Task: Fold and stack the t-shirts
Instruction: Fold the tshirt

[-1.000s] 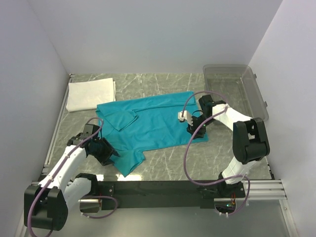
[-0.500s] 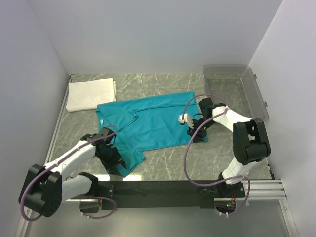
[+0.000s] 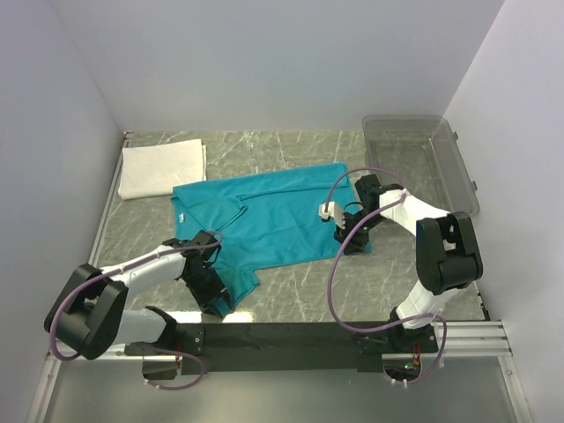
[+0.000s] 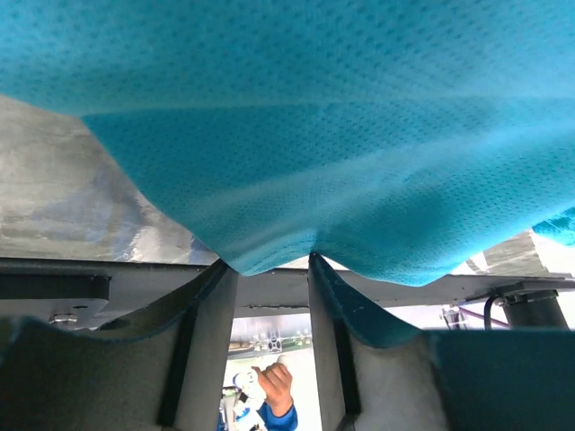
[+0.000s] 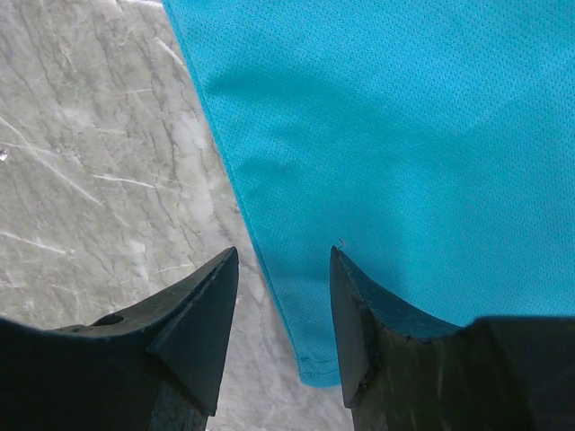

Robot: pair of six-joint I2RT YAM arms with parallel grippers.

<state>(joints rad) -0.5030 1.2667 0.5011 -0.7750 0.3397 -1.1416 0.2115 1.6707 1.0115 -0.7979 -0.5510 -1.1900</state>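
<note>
The teal t-shirt [image 3: 273,220] lies spread across the middle of the table. A folded white t-shirt [image 3: 163,169] rests at the back left. My left gripper [image 3: 211,295] sits at the teal shirt's near-left corner. In the left wrist view its jaws [image 4: 269,262] stand apart, with the teal cloth [image 4: 341,135] hanging down to the tips. My right gripper [image 3: 348,240] is low at the shirt's near-right corner. Its open jaws [image 5: 283,251] straddle the side hem of the teal shirt [image 5: 404,135], and the corner lies between them.
A clear plastic bin [image 3: 458,176] stands at the back right. Grey marble tabletop [image 3: 300,295] shows around the shirts. White walls close the cell on three sides. The black rail [image 3: 291,335] with the arm bases runs along the near edge.
My left gripper has slid toward the near right, from the sleeve area to the shirt's near-left corner, and its jaws have narrowed a little. The right gripper has barely moved.
</note>
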